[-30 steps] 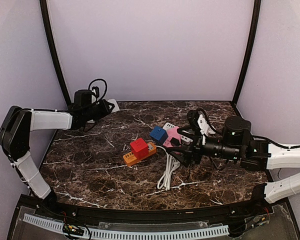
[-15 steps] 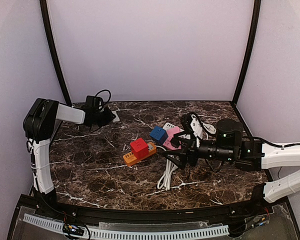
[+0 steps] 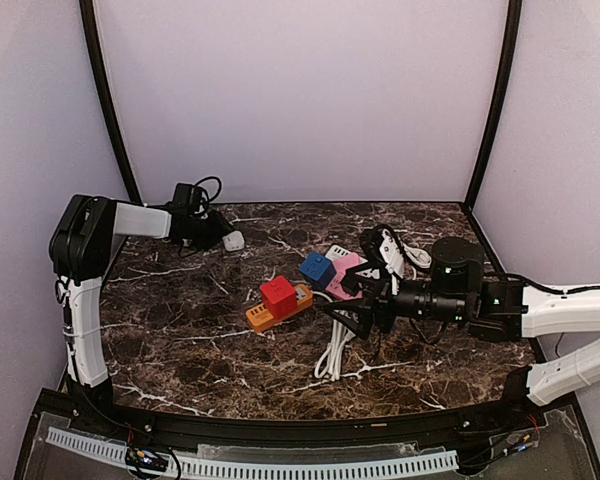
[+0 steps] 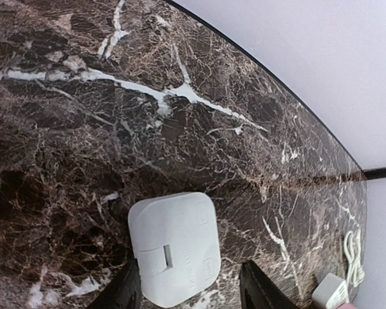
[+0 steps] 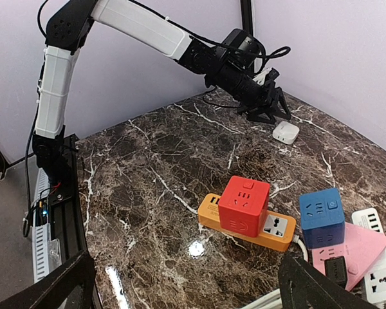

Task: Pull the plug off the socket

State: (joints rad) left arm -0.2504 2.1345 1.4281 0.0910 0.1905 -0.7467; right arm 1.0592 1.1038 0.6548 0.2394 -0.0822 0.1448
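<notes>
Top external view: the left gripper (image 3: 224, 237) sits at the far left of the dark brown, white-veined marble table (image 3: 180, 330). The white plug (image 3: 234, 241) lies flat on the table at its tips. Finger spacing cannot be resolved from this view. The plug is well apart from the orange power strip (image 3: 261, 318), which carries a red cube adapter (image 3: 278, 294) on top. Just beyond lie a blue cube adapter (image 3: 317, 268), a pink power strip (image 3: 348, 268) partly hidden by the right arm, and a white power strip (image 3: 337, 252). A looped white cable (image 3: 332, 352) lies below the right gripper (image 3: 340, 298), whose black fingers are spread wide and hold nothing. Left wrist view: the plug is a glossy, rounded-square white housing with a recessed rectangular tab. Faint embossed marks on its face are too small to read. The black fingertips (image 4: 125, 290) are cut off by the bottom edge and stand apart on either side of the plug, not clamped; one is at its edge, the other clear of it. Right wrist view: this gripper's own fingers appear only as blurred dark shapes in the bottom corners. The red cube shows socket slots on its faces, and the orange strip has one exposed socket beside it. A black plug (image 5: 334, 270) sits in the pink strip. The white strip is cut off at the right edge. A small mark on the blue cube cannot be read.
</notes>
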